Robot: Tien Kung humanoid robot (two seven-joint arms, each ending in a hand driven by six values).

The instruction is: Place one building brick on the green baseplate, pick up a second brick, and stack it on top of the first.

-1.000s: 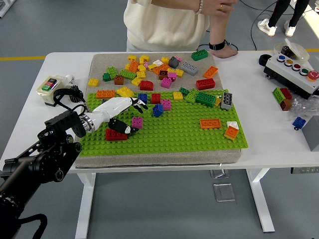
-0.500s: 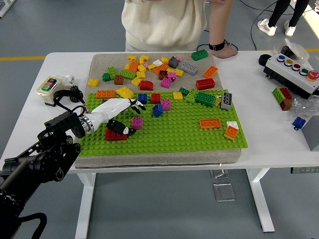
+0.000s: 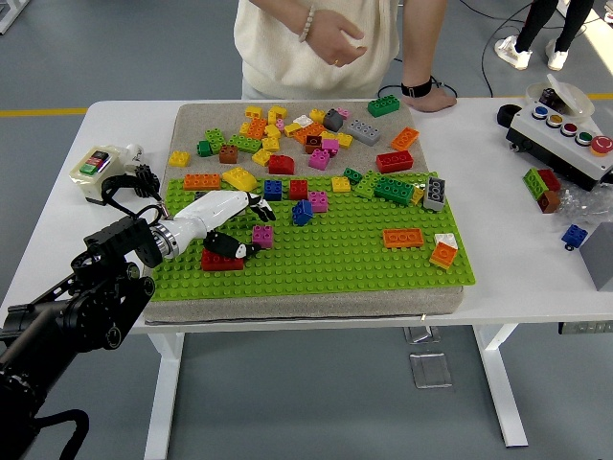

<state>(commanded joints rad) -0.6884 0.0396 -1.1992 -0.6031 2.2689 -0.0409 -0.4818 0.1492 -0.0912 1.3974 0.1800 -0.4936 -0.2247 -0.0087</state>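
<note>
Reaching over the green baseplate (image 3: 326,259), the left hand (image 3: 222,218) was closing its fingers (image 3: 230,247) around a pink brick resting on the studs — a red brick sat close by. No readable writing showed.

One green baseplate (image 3: 316,251), one hand (image 3: 225,218)

Robot left arm and person at far side — appearance.
Left arm (image 3: 72,307): black, bulky jointed housings with round joint caps, a ribbed silver wrist ring, black cabling looped beside the wrist. Left hand (image 3: 225,222): white glossy shell, five fingers with black segments and tips. Person (image 3: 321,43): cream knit top, pale beaded bracelet on one wrist, black band on the other.
</note>
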